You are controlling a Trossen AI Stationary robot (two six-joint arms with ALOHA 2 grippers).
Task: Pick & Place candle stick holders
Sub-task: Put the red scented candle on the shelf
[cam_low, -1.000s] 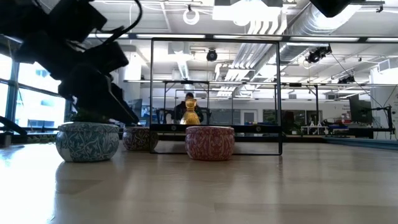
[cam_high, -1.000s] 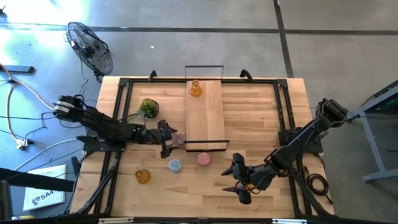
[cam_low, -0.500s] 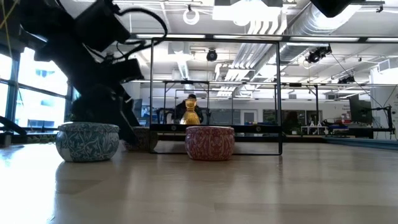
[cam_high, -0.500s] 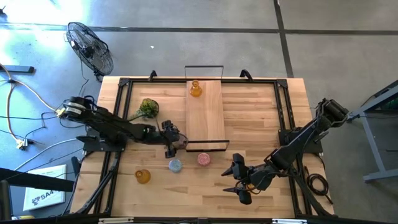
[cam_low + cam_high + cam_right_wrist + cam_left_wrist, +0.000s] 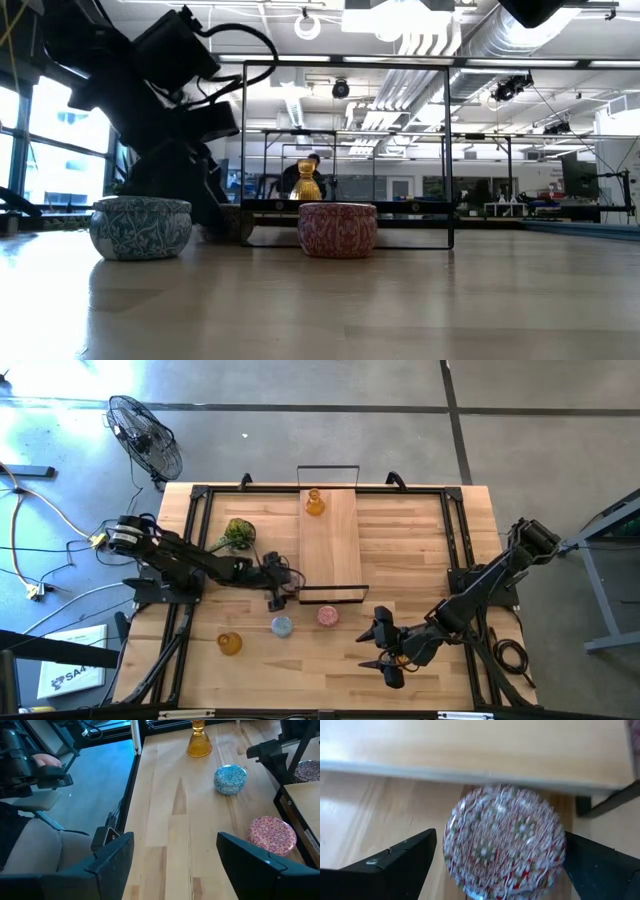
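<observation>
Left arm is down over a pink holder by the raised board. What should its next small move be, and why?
Probably close the left gripper. In the left wrist view its fingers stand open on either side of the pink holder, which sits centred between them beside the edge of the wooden board. Nothing is gripped yet, so closing comes before any lift. The right gripper waits open, well above the table.

Pink patterned candle holder between spread dark fingers, beside raised wooden board.
</observation>
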